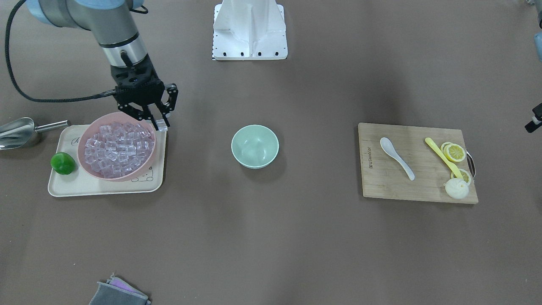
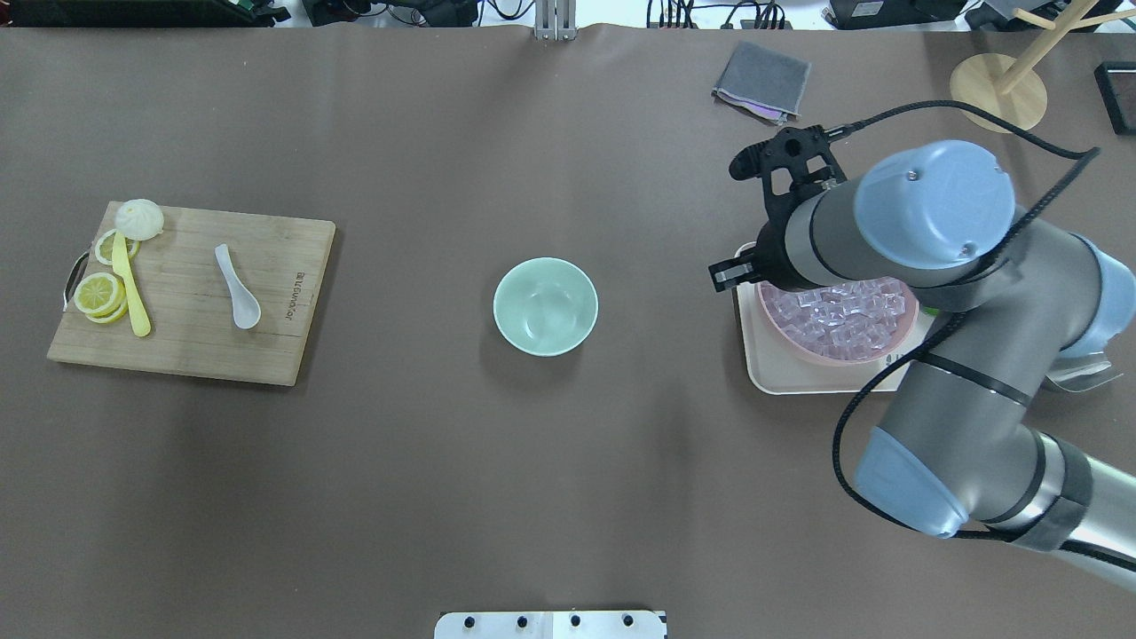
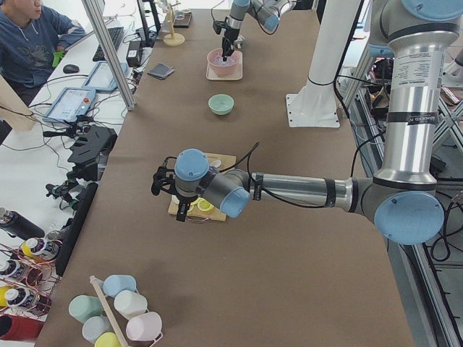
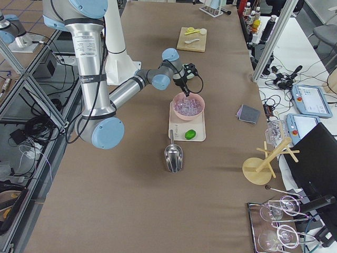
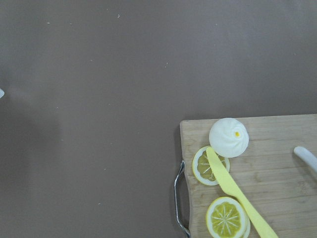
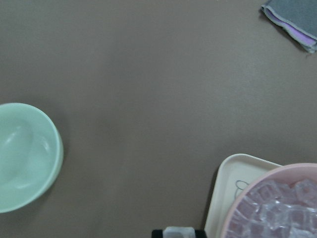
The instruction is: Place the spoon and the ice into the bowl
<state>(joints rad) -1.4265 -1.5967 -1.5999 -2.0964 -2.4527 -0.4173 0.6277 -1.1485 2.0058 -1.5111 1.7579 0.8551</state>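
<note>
The pale mint-green bowl (image 1: 255,146) stands empty at the table's middle; it also shows in the overhead view (image 2: 545,306) and the right wrist view (image 6: 25,156). My right gripper (image 1: 158,123) is shut on a clear ice cube (image 1: 161,125) just above the rim of the pink bowl of ice (image 1: 116,148); the cube shows between the fingertips in the right wrist view (image 6: 178,232). The white spoon (image 1: 396,156) lies on the wooden cutting board (image 1: 381,182). My left gripper (image 3: 165,189) hovers above the board's outer end; I cannot tell if it is open.
The pink bowl sits on a cream tray (image 1: 84,186) with a green fruit (image 1: 63,163); a metal scoop (image 1: 19,132) lies beside it. On the board are a yellow knife (image 1: 442,157), lemon slices (image 1: 454,152) and a white bun (image 1: 457,188). A grey cloth (image 1: 118,292) lies near the table edge.
</note>
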